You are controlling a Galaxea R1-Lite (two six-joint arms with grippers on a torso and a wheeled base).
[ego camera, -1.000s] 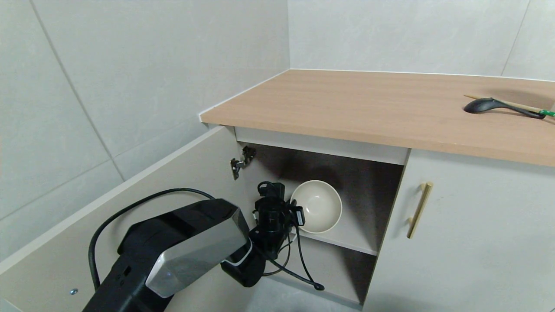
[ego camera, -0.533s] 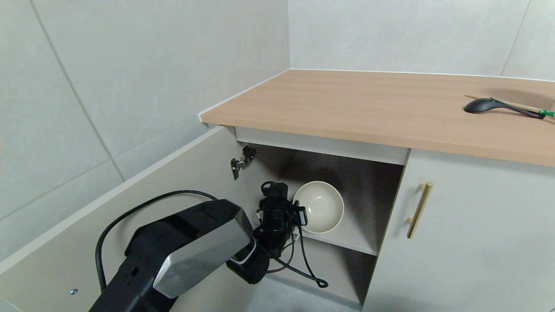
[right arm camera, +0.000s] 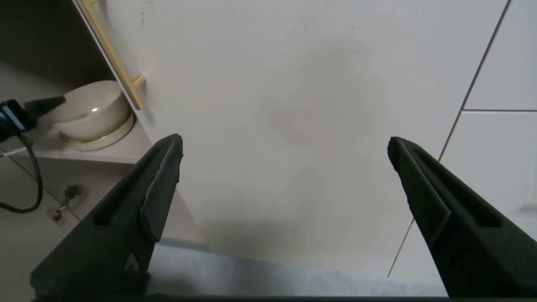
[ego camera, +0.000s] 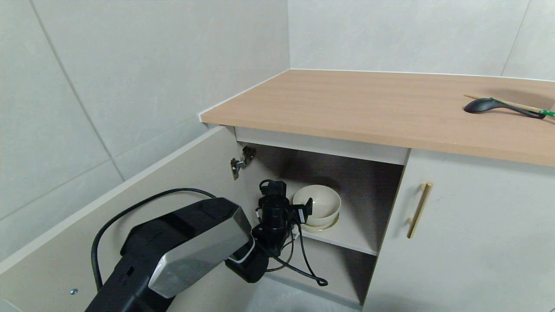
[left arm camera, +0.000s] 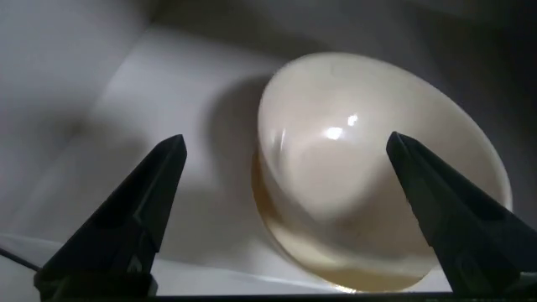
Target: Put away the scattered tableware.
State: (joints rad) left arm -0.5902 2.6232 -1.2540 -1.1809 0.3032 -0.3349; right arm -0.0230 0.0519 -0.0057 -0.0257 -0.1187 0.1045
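We see our left gripper (left arm camera: 285,141) wide open, empty, at the bowl (left arm camera: 377,168) on its plate (left arm camera: 336,273) on the cupboard shelf (ego camera: 347,238), our right gripper (right arm camera: 284,144) open and empty too.

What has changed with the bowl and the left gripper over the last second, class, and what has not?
The left gripper tipped the bowl from facing outward to upright, set it on the plate on the cupboard shelf and opened, letting it go. The spoon and chopsticks on the counter stayed put; the cupboard door stayed open.
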